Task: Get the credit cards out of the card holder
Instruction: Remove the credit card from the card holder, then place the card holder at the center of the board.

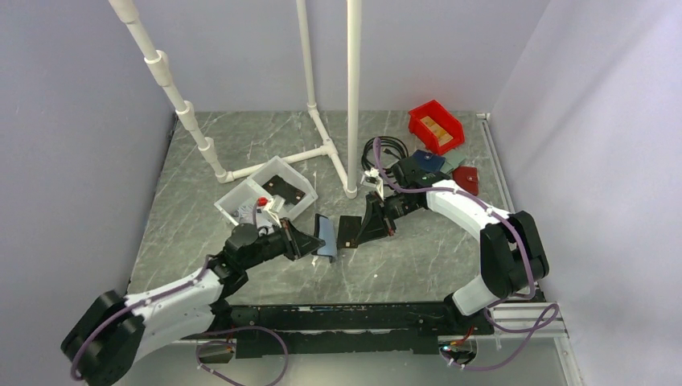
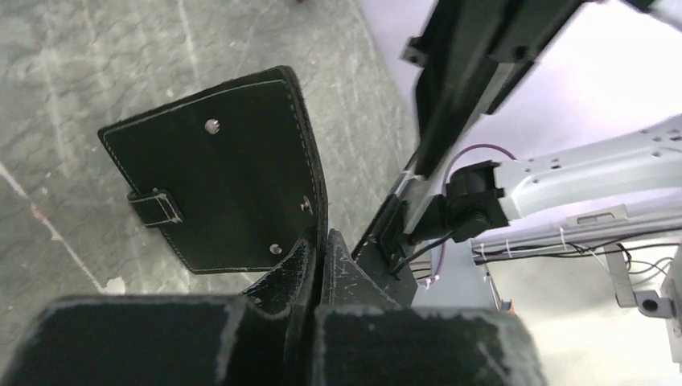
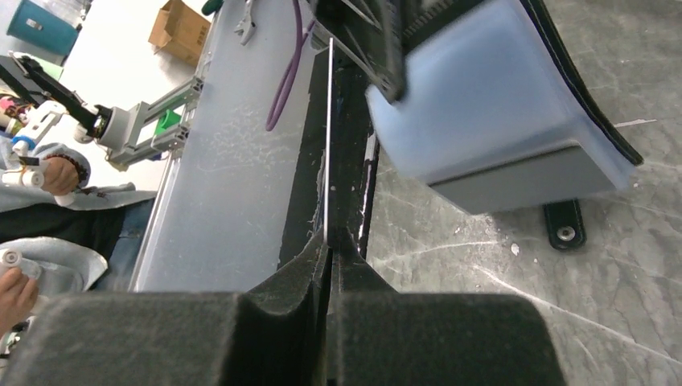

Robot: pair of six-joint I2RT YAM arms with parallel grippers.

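Observation:
The black card holder (image 1: 326, 238) is held up off the table near the middle, with my left gripper (image 1: 314, 242) shut on its edge. In the left wrist view its stitched outer panel (image 2: 217, 169) with a strap and snaps hangs past the shut left gripper (image 2: 323, 241). Its pale grey-blue window (image 3: 490, 104) faces the right wrist camera. My right gripper (image 1: 366, 227) is shut on a thin black credit card (image 1: 348, 231), just right of the holder. That card (image 3: 328, 145) shows edge-on, rising from the shut right gripper (image 3: 330, 243).
A white bin (image 1: 241, 197) with dark items stands behind the left arm. A red bin (image 1: 435, 126), a dark blue wallet (image 1: 429, 161), a red wallet (image 1: 466, 178) and a black cable (image 1: 386, 149) lie at the back right. White pipe posts (image 1: 352, 96) stand behind.

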